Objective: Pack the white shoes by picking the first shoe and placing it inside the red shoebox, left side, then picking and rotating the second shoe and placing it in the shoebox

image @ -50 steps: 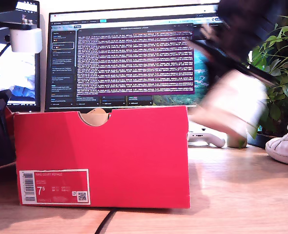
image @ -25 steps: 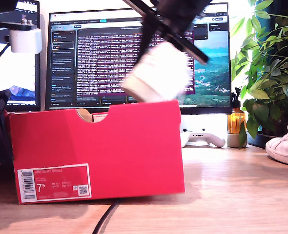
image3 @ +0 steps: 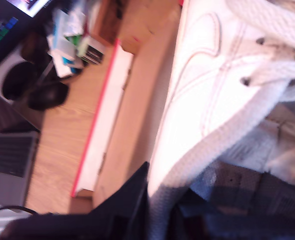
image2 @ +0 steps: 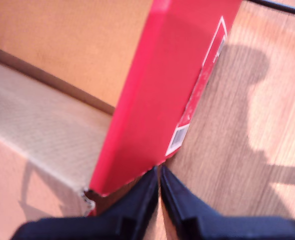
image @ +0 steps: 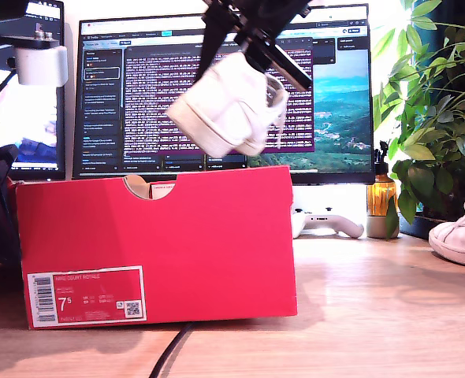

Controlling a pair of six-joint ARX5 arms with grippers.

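Note:
A white shoe (image: 228,106) hangs tilted in the air above the red shoebox (image: 161,244), its sole facing the exterior view's left. My second gripper (image: 254,43) comes down from above and is shut on this shoe (image3: 202,90) at its collar. Under it lies the box's open brown inside (image3: 137,100). My first gripper (image2: 159,180) is shut, its tips at a bottom corner of the red shoebox (image2: 157,90) near the barcode label. The other white shoe (image: 461,232) rests on the table at the exterior view's right edge.
A large monitor (image: 217,87) stands right behind the box. A white game controller (image: 327,223), an amber bottle (image: 381,197) and a leafy plant (image: 437,102) sit toward the exterior view's right. A black cable (image: 169,358) runs under the box's front.
The held shoe has travelled from the exterior view's right to above the box and has turned. The box shifted slightly toward the exterior view's left.

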